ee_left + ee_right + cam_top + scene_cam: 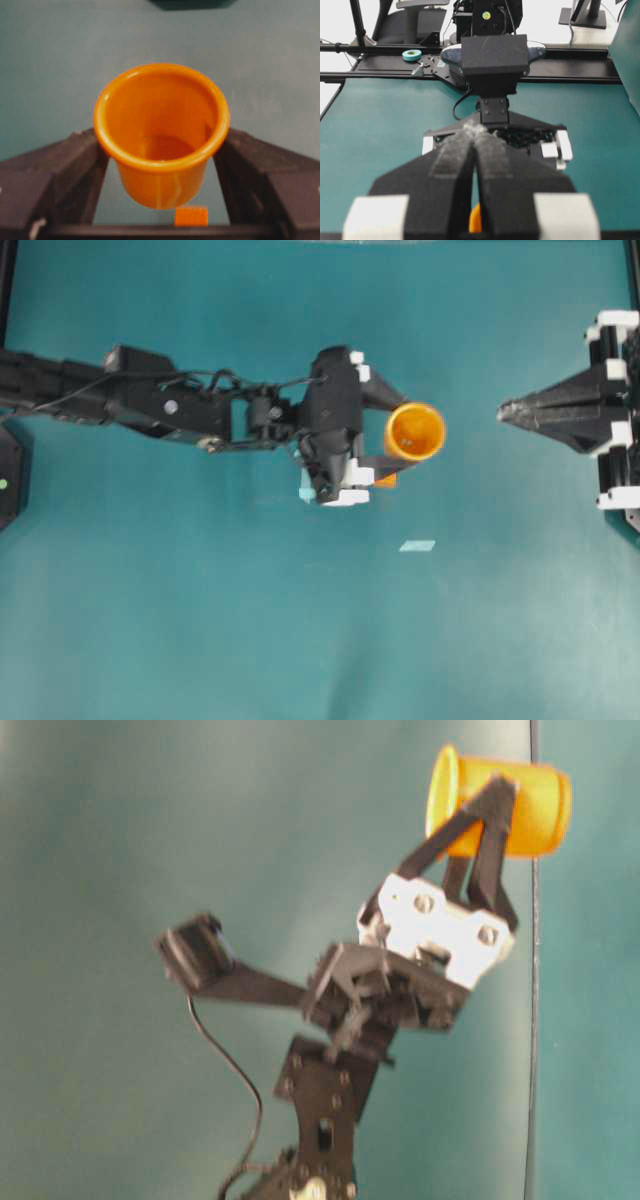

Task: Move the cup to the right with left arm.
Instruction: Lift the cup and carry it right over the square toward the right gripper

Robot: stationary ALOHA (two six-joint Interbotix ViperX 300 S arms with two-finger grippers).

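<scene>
The yellow-orange cup (pixel 415 431) sits between the two black fingers of my left gripper (pixel 407 430), which is shut on its sides. In the left wrist view the cup (pixel 161 130) is upright, mouth open toward the camera, with a finger pressed on each side and its base clear of the table. In the table-level view the cup (pixel 500 800) is at the tip of the left arm (pixel 430 930). My right gripper (pixel 505 412) points left from the right edge, a gap away from the cup. It is shut with nothing in it, fingers (pixel 492 150) meeting.
A small orange cube (pixel 386 480) lies on the teal table under the left gripper and shows below the cup (pixel 191 216). Pale tape marks (pixel 417 546) lie on the cloth. Behind the table, a black frame holds a tape roll (pixel 412 55).
</scene>
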